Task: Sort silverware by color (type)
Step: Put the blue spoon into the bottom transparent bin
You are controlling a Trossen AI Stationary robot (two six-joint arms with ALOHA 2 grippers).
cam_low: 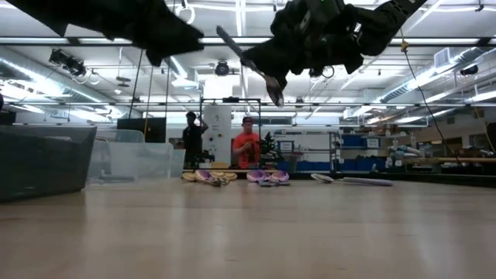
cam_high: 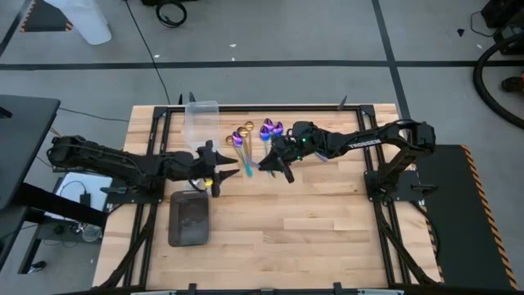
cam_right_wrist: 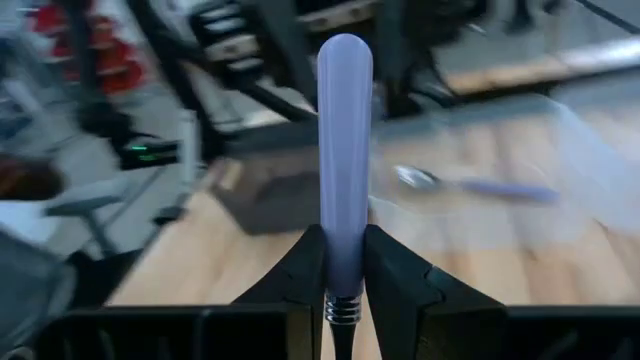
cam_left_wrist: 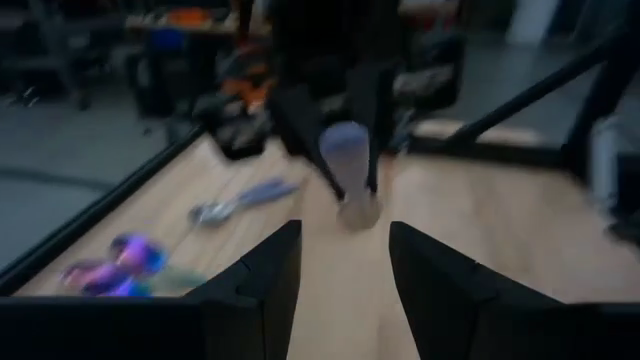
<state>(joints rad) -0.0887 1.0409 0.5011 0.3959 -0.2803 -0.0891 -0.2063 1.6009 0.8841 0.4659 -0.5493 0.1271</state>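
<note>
Right end effector: the right end effector (cam_right_wrist: 342,285) is hanging above the middle of the bench, its two dark, angular fingers (cam_right_wrist: 296,270) pressing in on either side of a spoon.
Held spoon: the held spoon (cam_right_wrist: 344,150) is showing a smooth, rounded, pale blue-violet handle with a ribbed metal collar at the fingers; in the low view it is slanting through the air, clear of the bench, and its bowl is hard to make out.
Left end effector: the left end effector (cam_left_wrist: 345,270) is hovering near the right one, its blocky dark fingers (cam_left_wrist: 262,275) standing apart with nothing between them.
Spoons on the bench: the gold spoons (cam_high: 240,133) and the iridescent purple spoons (cam_high: 271,129) are lying in small groups near the far edge; their slim handles are blending together from above.
Lone spoon: a lone spoon (cam_left_wrist: 238,198) with a bluish handle is lying flat on the wood by itself, blurred.
Bench: the bench (cam_high: 327,221) is showing pale wooden planks with a dark frame.
Clear bin: the clear plastic bin (cam_high: 201,121) is sitting at the far edge, its walls barely visible.
Tray: the dark grey rectangular tray (cam_high: 189,219) is resting near the left arm.
Background: two people (cam_low: 246,149) are standing far behind, too small to detail.
</note>
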